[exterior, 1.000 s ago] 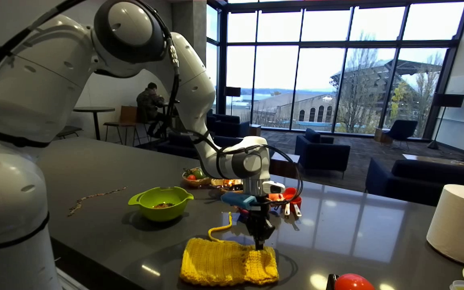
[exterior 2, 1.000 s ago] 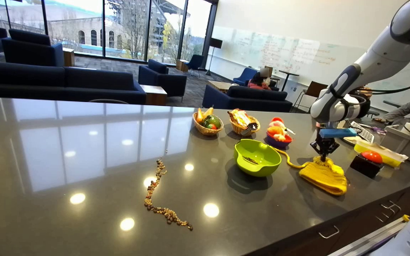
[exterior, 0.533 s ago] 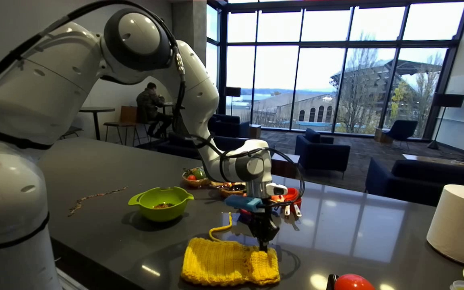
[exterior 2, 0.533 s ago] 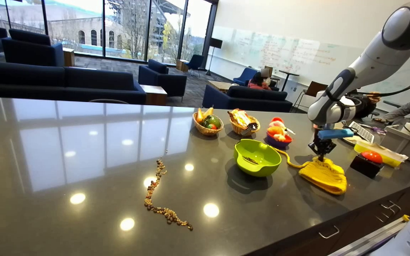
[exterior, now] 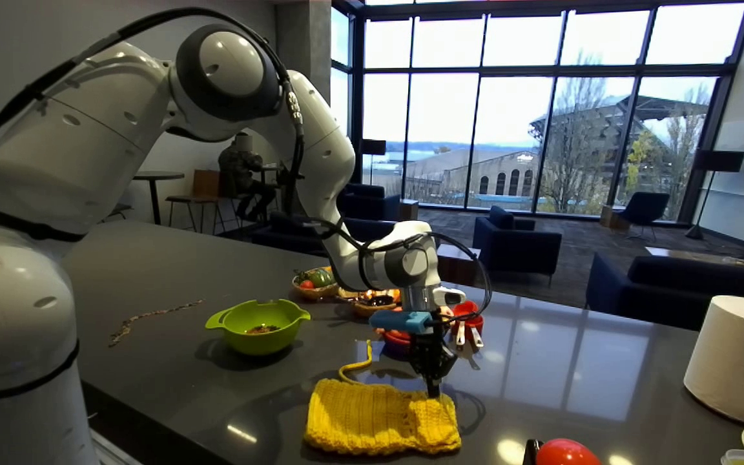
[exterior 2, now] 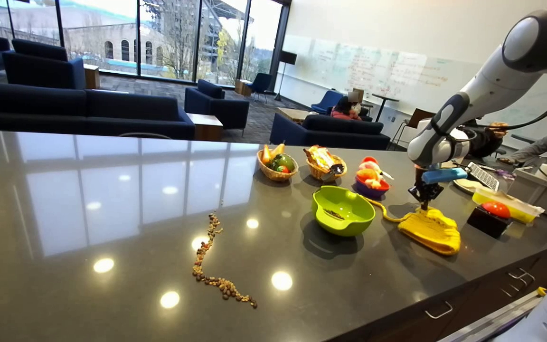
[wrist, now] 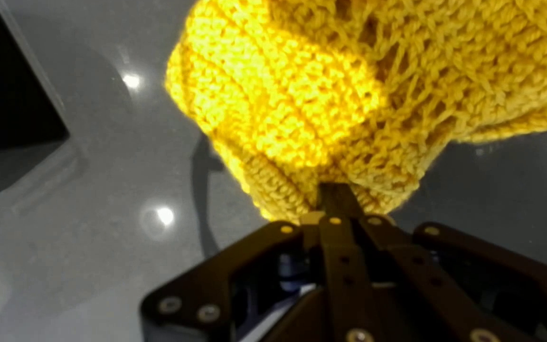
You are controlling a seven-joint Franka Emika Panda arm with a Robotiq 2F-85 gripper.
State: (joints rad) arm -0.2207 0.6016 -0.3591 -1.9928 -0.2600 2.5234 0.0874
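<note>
My gripper [exterior: 433, 391] points down, its fingers [wrist: 337, 197] pressed together, their tips touching the cloth [exterior: 372, 423] at its edge; whether they pinch a fold of it I cannot tell. The cloth, yellow and knitted, lies on the dark counter [exterior 2: 325, 285] right beneath me, and its cord [exterior: 369, 354] winds away from the edge. Near the cloth, in an exterior view, a red button [exterior 2: 495, 209] tops a black box [exterior 2: 487, 223]. A green bowl [exterior 2: 342, 229] stands upright with small bits [exterior 2: 334, 214] in it. Near it sits a purple bowl [exterior 2: 372, 191] heaped with orange and pink things [exterior 2: 371, 178]. Farther off are a fruit basket [exterior 2: 274, 176] and a second basket [exterior 2: 320, 174]. Well apart from me runs a trail [exterior 2: 226, 286] of what look like beans. Past the counter stand dark sofas [exterior 2: 349, 135] and, farthest of all, tall windows [exterior: 443, 103].
</note>
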